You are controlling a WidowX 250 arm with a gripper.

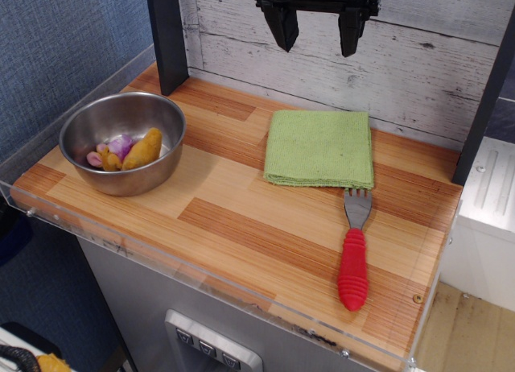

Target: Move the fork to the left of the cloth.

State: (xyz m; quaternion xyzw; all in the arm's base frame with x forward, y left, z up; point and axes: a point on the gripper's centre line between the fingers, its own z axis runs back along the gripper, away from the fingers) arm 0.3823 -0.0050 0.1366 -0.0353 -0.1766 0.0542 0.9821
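Observation:
The fork (354, 255) lies on the wooden tabletop at the right front. Its ribbed red handle points toward the front edge and its grey tines touch or nearly touch the cloth's front edge. The light-green folded cloth (320, 148) lies flat at the back centre-right. My gripper (315, 32) hangs high above the cloth near the back wall. It is open and empty, with both black fingers pointing down.
A steel bowl (122, 142) holding small toy foods stands at the left. A dark post (167, 38) rises at the back left and another at the right edge (487, 98). A clear plastic rim (209, 287) runs along the table's front edge.

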